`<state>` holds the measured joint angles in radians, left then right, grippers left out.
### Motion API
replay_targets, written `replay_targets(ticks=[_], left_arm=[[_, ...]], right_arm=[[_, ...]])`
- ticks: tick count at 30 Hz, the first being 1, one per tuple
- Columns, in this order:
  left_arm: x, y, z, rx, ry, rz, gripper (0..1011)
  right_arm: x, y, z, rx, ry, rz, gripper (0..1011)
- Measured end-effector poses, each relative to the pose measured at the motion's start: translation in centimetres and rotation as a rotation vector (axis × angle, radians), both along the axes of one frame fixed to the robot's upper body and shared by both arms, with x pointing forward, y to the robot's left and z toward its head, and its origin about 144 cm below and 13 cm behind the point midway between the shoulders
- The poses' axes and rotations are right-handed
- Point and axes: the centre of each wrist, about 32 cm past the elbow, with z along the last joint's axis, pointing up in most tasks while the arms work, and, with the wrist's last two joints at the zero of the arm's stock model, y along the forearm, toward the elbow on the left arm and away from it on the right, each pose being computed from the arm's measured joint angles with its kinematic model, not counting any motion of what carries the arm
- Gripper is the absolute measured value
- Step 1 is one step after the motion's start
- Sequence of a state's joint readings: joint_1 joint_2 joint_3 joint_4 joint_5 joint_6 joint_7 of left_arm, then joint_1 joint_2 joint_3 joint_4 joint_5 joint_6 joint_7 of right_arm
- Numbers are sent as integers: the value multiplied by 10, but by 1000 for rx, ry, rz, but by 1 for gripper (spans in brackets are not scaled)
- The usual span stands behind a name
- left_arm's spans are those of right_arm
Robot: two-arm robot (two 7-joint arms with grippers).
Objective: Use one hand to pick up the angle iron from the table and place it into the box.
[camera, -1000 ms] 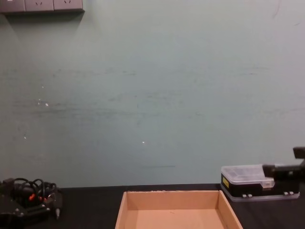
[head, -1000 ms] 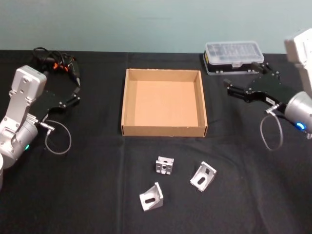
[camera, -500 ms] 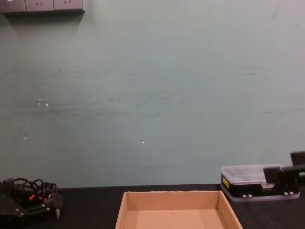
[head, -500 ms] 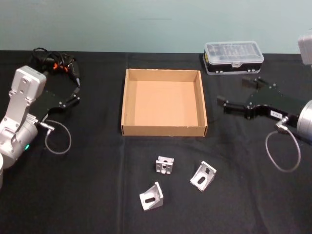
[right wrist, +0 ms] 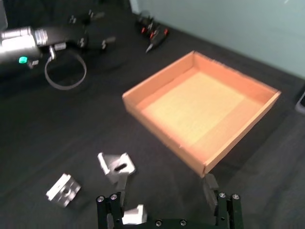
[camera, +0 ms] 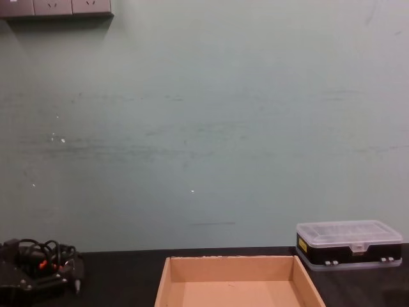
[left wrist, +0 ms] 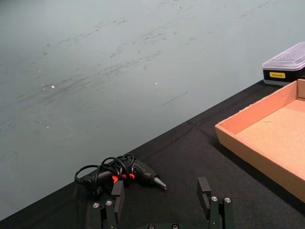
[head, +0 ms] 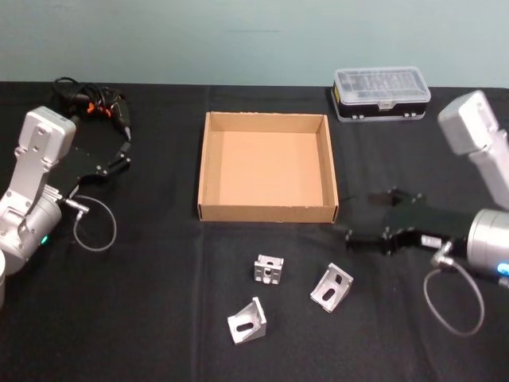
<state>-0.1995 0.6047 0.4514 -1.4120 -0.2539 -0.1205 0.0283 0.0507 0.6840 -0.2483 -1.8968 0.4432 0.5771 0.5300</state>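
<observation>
— Tan box (head: 266, 167): is anything in it?

— No, just its bare cardboard floor. It sits open-topped on the black table (head: 159, 318).

— Where are the angle irons?

— All three lie on the table on the robot's side of the box, apart from one another. The first iron (head: 269, 269) is nearest the box's front wall, roughly opposite its middle. The second iron (head: 332, 287) lies out from the box's front right corner. The third iron (head: 246, 321) is farthest from the box, out from the left half of the front wall.

— And the right gripper?

— The right gripper (head: 366, 216) hovers over the table just off the box's front right corner, pointing toward the box's left. Its fingers (right wrist: 210, 187) are spread wide with nothing between them. It touches neither the box nor any iron. The second iron is the closest to it, on the side away from the box.

— What about the left gripper?

— The left gripper (head: 121, 155) hangs well off the box's left wall. Its fingers (left wrist: 204, 188) are spread apart too and hold nothing.

— Anything else on the table?

— A cabled tool (head: 91, 103) lies beyond the box's far left corner, near the left gripper. A case (head: 382, 91) with a clear lid stands just past the box's far right corner.
</observation>
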Motion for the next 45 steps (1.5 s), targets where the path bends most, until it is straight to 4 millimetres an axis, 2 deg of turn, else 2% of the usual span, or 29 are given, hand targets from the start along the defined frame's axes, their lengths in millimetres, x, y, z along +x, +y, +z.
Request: replay_targets(ticks=[20,38,45], left_arm=[[0,0,0,0,0,0,1000],[0,0,0,0,0,0,1000],[0,0,0,0,0,0,1000]], right_arm=[[-9,16,-19,-58,139,73,1004],[-5,18,-30,-114,170,65,1004],[-2,18,-33,-120,171,60,886]])
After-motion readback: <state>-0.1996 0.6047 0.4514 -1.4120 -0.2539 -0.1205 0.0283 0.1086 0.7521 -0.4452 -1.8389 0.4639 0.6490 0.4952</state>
